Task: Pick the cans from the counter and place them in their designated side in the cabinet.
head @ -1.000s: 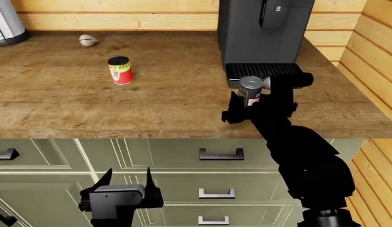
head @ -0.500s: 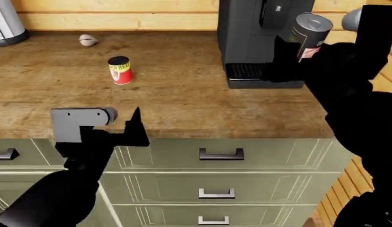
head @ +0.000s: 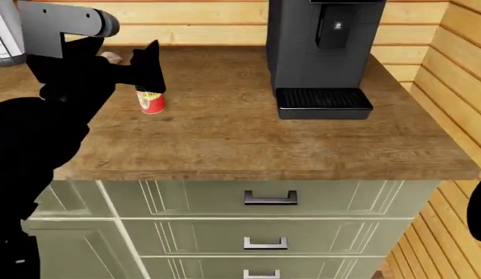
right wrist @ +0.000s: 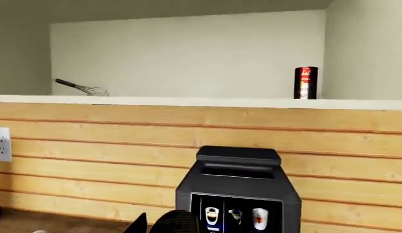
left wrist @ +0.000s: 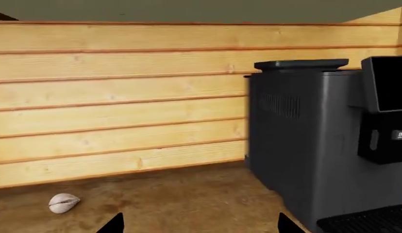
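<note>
The short red can (head: pixel 152 103) stands on the counter (head: pixel 248 139) at the back left, its top hidden behind my left gripper (head: pixel 140 67). The left gripper hangs raised over the counter, jaws wide apart and empty in the left wrist view (left wrist: pixel 199 225), where the red can is out of sight. My right gripper (right wrist: pixel 178 231) is out of the head view. In the right wrist view it holds a dark rounded top, the dark grey can (right wrist: pixel 181 219), beside one fingertip (right wrist: pixel 140 224). It faces the open cabinet (right wrist: pixel 188 58) above the plank wall.
A black coffee machine (head: pixel 322 52) stands at the counter's back right, also in both wrist views (left wrist: pixel 330 141) (right wrist: pixel 237 194). A pale garlic bulb (left wrist: pixel 63 202) lies near the wall. In the cabinet a whisk (right wrist: pixel 84 88) lies left and a dark red can (right wrist: pixel 306 82) stands right.
My left arm has risen from the counter's front edge to above the red can. My right arm has lifted the dark grey can up out of the head view.
</note>
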Controlling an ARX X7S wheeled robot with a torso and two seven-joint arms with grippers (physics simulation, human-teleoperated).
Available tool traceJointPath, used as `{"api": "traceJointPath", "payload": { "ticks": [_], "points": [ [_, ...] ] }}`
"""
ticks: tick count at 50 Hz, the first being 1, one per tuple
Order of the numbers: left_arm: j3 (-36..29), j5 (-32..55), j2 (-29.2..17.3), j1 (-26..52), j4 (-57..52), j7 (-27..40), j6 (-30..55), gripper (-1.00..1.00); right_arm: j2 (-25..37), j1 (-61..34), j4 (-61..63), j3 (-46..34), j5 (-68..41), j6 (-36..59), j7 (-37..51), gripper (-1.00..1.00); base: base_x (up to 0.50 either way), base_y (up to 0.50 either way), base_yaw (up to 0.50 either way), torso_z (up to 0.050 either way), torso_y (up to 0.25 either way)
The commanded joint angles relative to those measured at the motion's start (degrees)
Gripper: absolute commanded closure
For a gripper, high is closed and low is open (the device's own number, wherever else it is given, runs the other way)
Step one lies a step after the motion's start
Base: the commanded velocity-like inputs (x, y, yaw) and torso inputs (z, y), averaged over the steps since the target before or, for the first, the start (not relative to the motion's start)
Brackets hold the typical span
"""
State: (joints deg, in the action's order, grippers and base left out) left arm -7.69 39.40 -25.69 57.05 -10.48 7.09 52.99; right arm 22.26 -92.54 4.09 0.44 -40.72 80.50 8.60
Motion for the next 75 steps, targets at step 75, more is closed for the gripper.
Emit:
{"api": "traceJointPath", "payload": {
  "ticks": [75],
  "points": [
    [-5.21, -12.3, 1.69, 20.29, 30.45, 1.42, -9.37, -1.0, -15.71, -42.46, -74.16, -2.21, 48.64, -47.5, -25.94, 1.0, 0.0, 0.0, 0.0, 0.032, 0.021]
  ]
}}
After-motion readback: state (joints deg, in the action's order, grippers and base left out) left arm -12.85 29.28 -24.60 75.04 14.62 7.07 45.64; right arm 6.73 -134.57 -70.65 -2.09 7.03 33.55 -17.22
